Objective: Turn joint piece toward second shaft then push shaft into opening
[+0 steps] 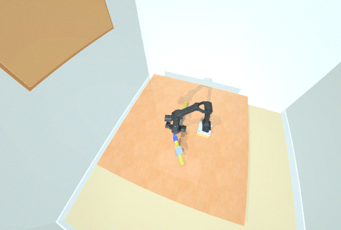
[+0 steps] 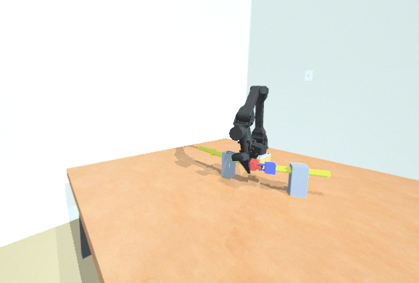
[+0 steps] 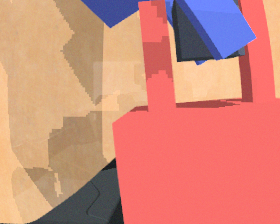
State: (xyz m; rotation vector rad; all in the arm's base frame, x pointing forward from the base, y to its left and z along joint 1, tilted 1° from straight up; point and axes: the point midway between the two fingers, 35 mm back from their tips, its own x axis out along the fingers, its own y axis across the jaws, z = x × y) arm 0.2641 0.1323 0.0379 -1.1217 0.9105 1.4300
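My gripper (image 2: 249,168) is shut on the red joint piece (image 2: 254,165) (image 3: 201,165), which fills the lower right of the wrist view. Its two red arms reach to the blue hinge fork (image 1: 175,138) (image 2: 270,167) (image 3: 216,25) on the end of the fixed yellow shaft (image 1: 181,159) (image 2: 320,173). That shaft runs through the grey-blue fixed block (image 1: 179,151) (image 2: 299,182). The second yellow shaft (image 1: 184,104) (image 2: 206,149) passes through the second block (image 2: 227,167) on the arm's other side. Its near end and the joint's opening are hidden, so their alignment cannot be told.
The black arm (image 1: 187,109) (image 2: 249,105) arches over from its base (image 1: 204,130), beside the line of shafts. The second shaft and its block stand close behind the gripper. The wooden table (image 1: 212,163) (image 2: 217,222) carries everything. A brown panel (image 1: 50,27) shows at upper left.
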